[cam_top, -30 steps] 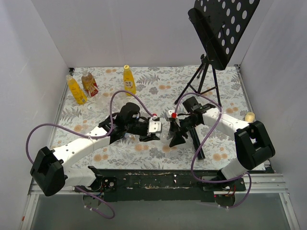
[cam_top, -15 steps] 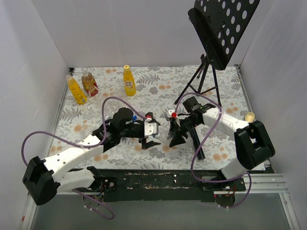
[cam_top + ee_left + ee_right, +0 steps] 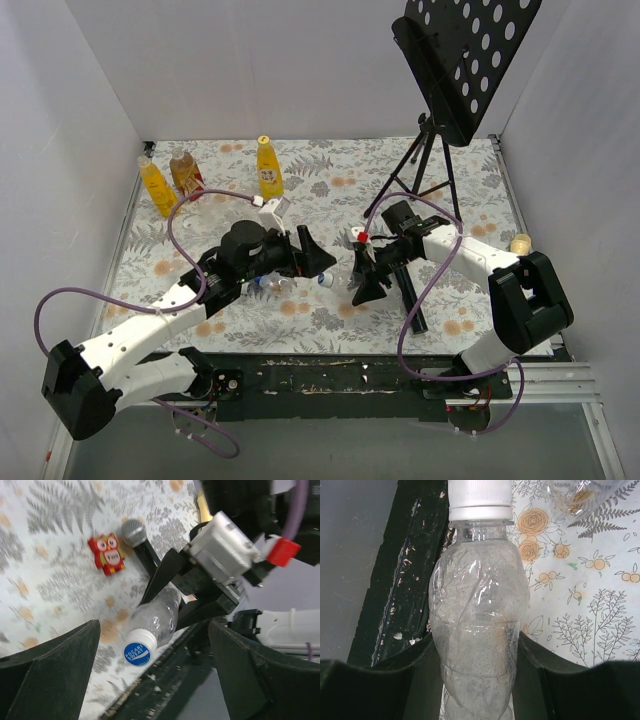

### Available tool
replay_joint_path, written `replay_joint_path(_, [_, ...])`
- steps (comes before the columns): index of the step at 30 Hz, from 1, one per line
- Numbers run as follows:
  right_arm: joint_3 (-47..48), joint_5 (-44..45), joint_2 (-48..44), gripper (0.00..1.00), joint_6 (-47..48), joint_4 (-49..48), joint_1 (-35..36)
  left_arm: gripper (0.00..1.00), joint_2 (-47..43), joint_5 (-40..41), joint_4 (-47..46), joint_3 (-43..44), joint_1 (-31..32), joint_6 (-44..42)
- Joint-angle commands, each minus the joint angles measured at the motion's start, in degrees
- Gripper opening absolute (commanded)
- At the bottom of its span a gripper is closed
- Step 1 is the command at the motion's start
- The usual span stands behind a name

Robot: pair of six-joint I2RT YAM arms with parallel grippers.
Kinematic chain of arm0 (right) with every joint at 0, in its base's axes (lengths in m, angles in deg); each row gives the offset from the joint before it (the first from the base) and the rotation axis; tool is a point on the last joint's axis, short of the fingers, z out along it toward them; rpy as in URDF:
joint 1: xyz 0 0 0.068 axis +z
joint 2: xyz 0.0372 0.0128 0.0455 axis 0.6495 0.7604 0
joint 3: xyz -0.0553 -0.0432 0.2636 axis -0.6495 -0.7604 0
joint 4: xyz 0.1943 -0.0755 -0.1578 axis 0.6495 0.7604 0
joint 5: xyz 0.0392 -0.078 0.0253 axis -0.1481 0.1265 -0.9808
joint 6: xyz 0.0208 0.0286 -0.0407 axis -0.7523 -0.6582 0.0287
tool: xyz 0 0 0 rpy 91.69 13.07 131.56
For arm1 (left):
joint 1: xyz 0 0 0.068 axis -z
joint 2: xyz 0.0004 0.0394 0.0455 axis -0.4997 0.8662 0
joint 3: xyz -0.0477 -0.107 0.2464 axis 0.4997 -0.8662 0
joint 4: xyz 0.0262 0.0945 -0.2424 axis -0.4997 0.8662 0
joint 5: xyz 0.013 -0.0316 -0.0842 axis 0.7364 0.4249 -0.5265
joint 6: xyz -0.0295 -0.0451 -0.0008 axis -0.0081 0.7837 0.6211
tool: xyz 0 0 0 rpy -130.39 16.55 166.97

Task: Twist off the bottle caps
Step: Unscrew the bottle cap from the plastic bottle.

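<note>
Hands of two robot arms meet near the front of a flower-patterned table [image 3: 330,170]. The right hand [image 3: 365,275] is partly closed around the body of a clear bottle [image 3: 477,625], holding it on its side with the neck pointing toward the left arm. Its white cap [image 3: 480,497], printed blue on top, is still on the neck. Just beside that cap, the left hand [image 3: 314,256] stands wide open and holds nothing, and its fingers do not touch the cap. Well behind the clear bottle stand one yellow bottle [image 3: 268,170], a second yellow bottle [image 3: 160,192] and a brown bottle [image 3: 186,176]. The step in hand appears to be taking a grip on this cap. The left hand likely needs to move over the cap, close squarely on it and twist while the right hand stops the bottle turning.
</note>
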Motion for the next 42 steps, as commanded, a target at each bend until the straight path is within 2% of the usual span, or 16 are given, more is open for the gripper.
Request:
replay_joint_path(1, [0.2, -3.6, -0.4, 0.09, -4.2, -3.3, 0.2, 0.83, 1.1, 0.1, -0.3, -2.5, -0.1, 25.0])
replay_joint_path(8, [-3.9, -7.1, -0.8, 0.07, -23.9, -19.3, 0.2, 0.73, 0.8, 5.4, -8.8, -5.7, 0.7, 27.5])
replay_joint_path(11, [-4.8, -7.3, -0.2, 0.06, -28.9, -23.5, 0.2, 0.68, 1.4, 5.6, -9.7, -6.5, 0.9, 28.1])
replay_joint_path(14, [-4.4, -6.3, 0.2, 0.05, -29.4, -23.6, 0.1, 0.68, 1.3, 4.8, -9.5, -6.5, 0.9, 25.6])
replay_joint_path(16, [-2.9, -7.0, 0.7, 0.05, -25.8, -19.7, 0.0, 0.68, 0.5, 1.9, -9.0, -6.0, 0.9, 17.0])
replay_joint_path(19, [0.7, -8.7, 1.4, 0.06, -12.7, -8.2, 0.0, 0.75, -1.2, -3.9, -7.1, -5.4, 0.7, -1.6])
replay_joint_path(22, [2.2, -10.6, 1.6, 0.07, -2.5, 0.0, 0.1, 0.76, -1.0, -12.7, -3.4, -4.8, 0.3, -18.7])
replay_joint_path(25, [2.3, -10.9, 0.9, 0.07, 4.0, 3.8, 0.7, 0.74, -0.3, -19.5, -2.1, -4.2, 0.3, -30.1])
replay_joint_path(29, [2.1, -9.5, 0.3, 0.08, 7.8, 6.0, 1.4, 0.72, 0.2, -24.2, -1.1, -3.2, 0.0, -41.8])
replay_joint_path(33, [2.2, -9.1, 0.3, 0.08, 8.5, 6.5, 1.6, 0.65, 1.4, -27.4, 0.3, -0.8, -0.9, -45.9])
replay_joint_path(37, [2.3, -9.2, 0.4, 0.08, 8.7, 6.8, 1.6, 0.41, 3.6, -28.3, 3.2, 1.7, -1.2, -46.3])
replay_joint_path(38, [2.3, -9.1, 0.3, 0.08, 8.7, 6.9, 1.7, 0.38, 4.2, -28.6, 4.0, 2.0, -1.2, -46.2])
replay_joint_path(42, [2.4, -9.0, 0.4, 0.08, 8.6, 6.9, 1.7, 0.39, 5.0, -29.8, 6.4, 2.3, -1.2, -46.8])
